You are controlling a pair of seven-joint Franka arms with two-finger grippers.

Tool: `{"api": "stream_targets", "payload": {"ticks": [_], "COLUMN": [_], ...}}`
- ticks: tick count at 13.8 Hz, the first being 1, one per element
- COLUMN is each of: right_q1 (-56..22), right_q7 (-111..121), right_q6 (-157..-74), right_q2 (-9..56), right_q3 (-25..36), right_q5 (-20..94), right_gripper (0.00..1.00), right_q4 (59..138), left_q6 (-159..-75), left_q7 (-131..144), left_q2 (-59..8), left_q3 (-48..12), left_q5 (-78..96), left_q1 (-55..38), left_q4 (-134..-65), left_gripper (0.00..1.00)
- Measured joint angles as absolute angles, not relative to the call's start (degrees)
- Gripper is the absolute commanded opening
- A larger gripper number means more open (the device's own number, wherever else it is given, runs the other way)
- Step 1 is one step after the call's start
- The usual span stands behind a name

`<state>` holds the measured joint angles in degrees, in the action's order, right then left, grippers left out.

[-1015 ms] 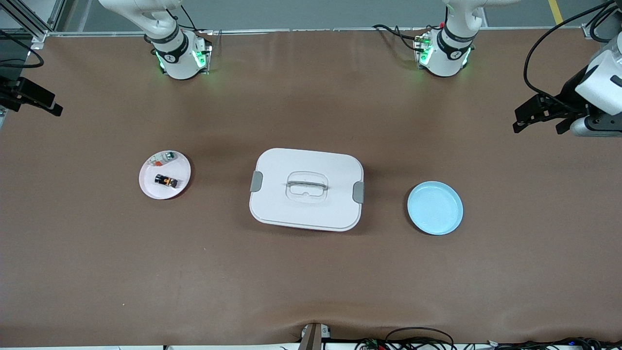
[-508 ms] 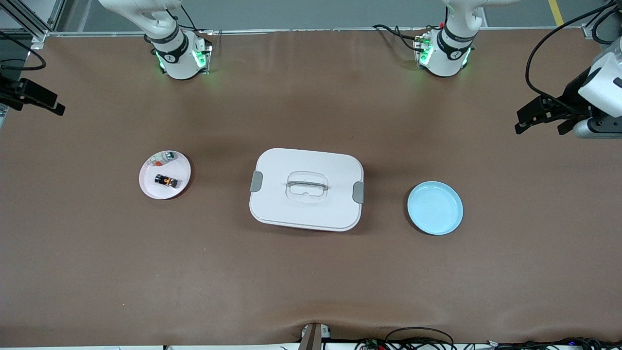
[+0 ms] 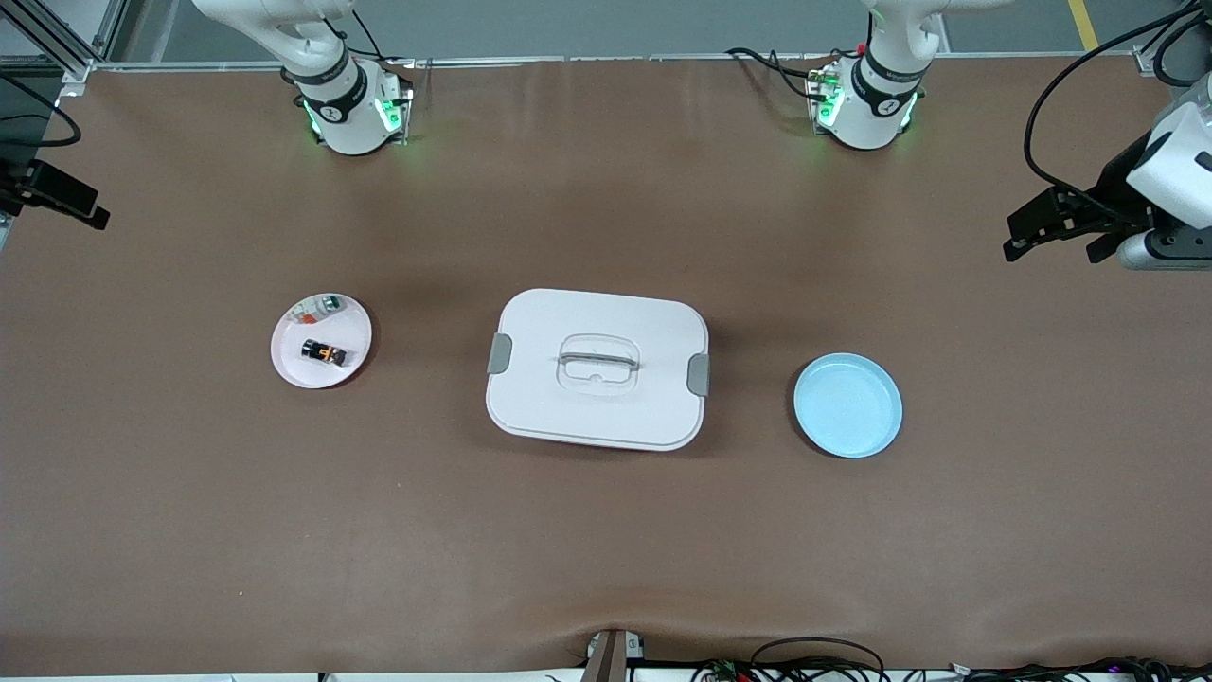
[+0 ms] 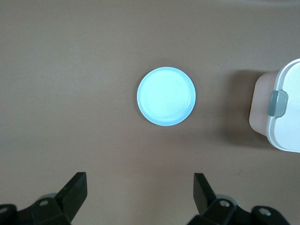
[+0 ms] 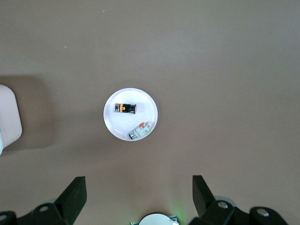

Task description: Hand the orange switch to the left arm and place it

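Note:
The orange switch [image 3: 324,353] [image 5: 125,108], black with an orange block, lies on a small pale round plate [image 3: 295,367] [image 5: 112,124] toward the right arm's end of the table. The white box [image 3: 597,407] [image 4: 287,133], with grey side latches, sits mid-table. My right gripper [image 3: 54,201] [image 5: 139,193] hangs open and empty, high over the table's edge at the right arm's end. My left gripper [image 3: 1048,248] [image 4: 140,192] is open and empty too, high over bare table at the left arm's end. Neither touches anything.
A small white piece [image 3: 317,305] [image 5: 140,130] with red-orange and green bits shares the pale plate, farther from the front camera than the switch. An empty light-blue plate [image 3: 847,405] [image 4: 166,96] lies beside the box toward the left arm's end. Cables run along the table's edges.
Both grippers have drifted slightly outward toward their ends of the table. The switch, plates and box have not moved.

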<state>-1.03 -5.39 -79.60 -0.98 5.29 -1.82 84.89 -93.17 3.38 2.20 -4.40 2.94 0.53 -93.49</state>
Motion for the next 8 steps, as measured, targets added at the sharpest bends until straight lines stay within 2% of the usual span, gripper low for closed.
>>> {"api": "stream_targets", "payload": {"ticks": [8], "right_q1": [-0.99], "right_q7": [-5.41], "right_q6": [-80.58], "right_q2": [-0.92], "right_q3": [5.3], "right_q5": [1.46], "right_gripper": [1.0], "right_q4": [84.87], "left_q6": [-93.17], "left_q7": [3.38], "left_q2": [2.2], "left_q3": [-4.3], "left_q5": [2.94], "left_q1": [0.69], "left_q4": [-93.49], "left_gripper": [1.0]}}
